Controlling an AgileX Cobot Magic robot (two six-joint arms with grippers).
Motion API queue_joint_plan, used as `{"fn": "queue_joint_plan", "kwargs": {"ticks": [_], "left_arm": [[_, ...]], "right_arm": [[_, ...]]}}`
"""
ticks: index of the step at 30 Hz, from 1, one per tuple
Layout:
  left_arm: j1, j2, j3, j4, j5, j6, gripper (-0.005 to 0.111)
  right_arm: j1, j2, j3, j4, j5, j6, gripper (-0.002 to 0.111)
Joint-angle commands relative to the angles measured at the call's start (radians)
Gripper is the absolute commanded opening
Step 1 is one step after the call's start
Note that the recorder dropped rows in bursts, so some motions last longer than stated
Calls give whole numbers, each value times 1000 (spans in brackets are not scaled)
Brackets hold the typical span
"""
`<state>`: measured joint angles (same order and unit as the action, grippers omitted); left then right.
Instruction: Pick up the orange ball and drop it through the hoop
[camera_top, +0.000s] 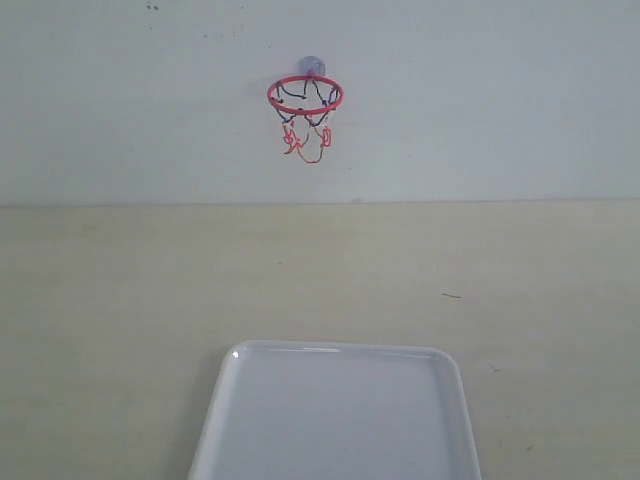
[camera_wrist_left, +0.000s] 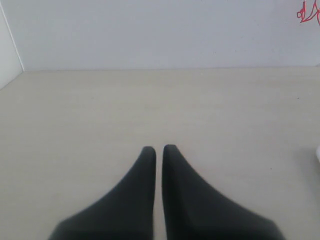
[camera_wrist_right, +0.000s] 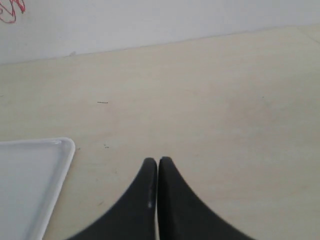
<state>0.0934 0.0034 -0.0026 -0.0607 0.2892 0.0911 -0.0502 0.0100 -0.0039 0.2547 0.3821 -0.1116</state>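
Tray (camera_top: 340, 346) at bottom holds no ball, left gripper (camera_wrist_left: 159, 148) and right gripper (camera_wrist_right: 158, 160) have jaws pressed together, empty, hoop (camera_top: 305, 110) upper centre: seemingly nothing done yet.

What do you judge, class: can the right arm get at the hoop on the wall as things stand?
Probably yes. The right gripper hangs shut over the table, the tray lies flat beside it, and nothing shows in front of the hoop. Whether the arm stretches that far cannot be told.
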Motion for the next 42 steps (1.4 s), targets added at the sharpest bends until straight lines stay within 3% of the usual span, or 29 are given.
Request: {"fn": "queue_joint_plan", "kwargs": {"ticks": [1,12,18,42], "left_arm": [[4,-3,3,-2,-3,4,4],[4,-3,3,-2,-3,4,4],[4,-3,3,-2,-3,4,4],[4,-3,3,-2,-3,4,4]], "right_arm": [[2,-10,4,-54,-30,127,0],[2,-10,4,-85,-26,148,0],[133,-10,4,-87,-24,75,0],[129,-10,4,-85,-25,78,0]]}}
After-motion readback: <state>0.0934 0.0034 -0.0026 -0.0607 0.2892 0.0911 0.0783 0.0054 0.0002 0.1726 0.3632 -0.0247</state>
